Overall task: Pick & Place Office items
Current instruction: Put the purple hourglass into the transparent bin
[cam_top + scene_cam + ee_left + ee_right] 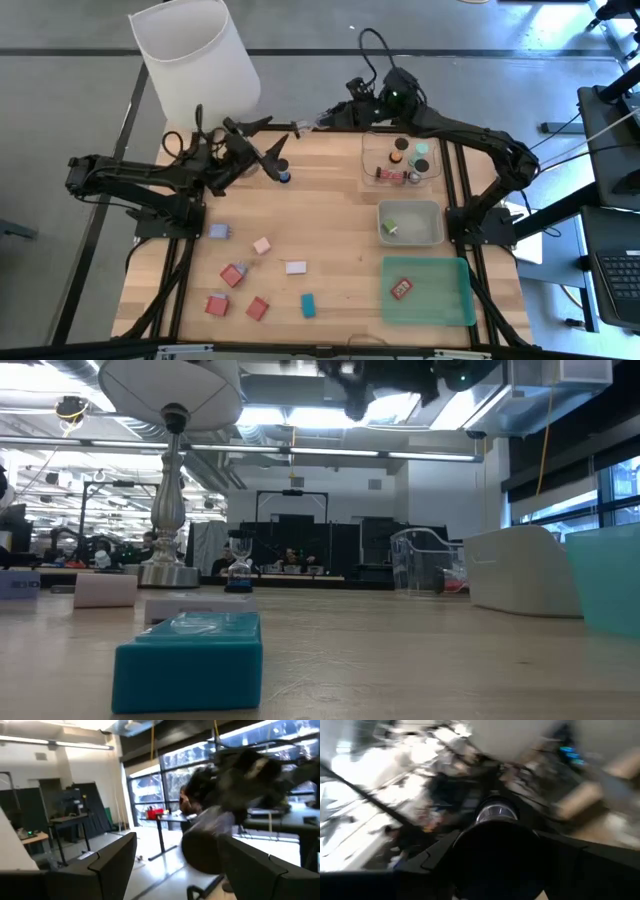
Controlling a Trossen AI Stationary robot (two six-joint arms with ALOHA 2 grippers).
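Observation:
My right gripper [305, 124] hangs over the table's far edge, shut on a clear sand timer with black ends. Just to its left, my left gripper [268, 138] is raised and open, with nothing between its fingers [112, 862]. A sand timer with black ends and blue sand [284, 176] stands upright on the wood below the left gripper. Small blocks lie on the table's near left part: lavender [218, 231], pink [262, 245], white [296, 267], teal [308, 305] and three red ones [233, 274]. My right gripper pinches the sand timer's near end between its two fingers. The sand timer lies along the fingers, and its clear middle and far black end [495, 812] stick out past the fingertips. It is held about level, lifted clear of the table.
A lamp with a big white shade [195, 55] stands at the far left corner. Along the right side lie a clear tray [372, 150] with several cylinders, a grey tray [425, 225] with a small green piece, and a green tray [440, 300] with a red block [402, 289].

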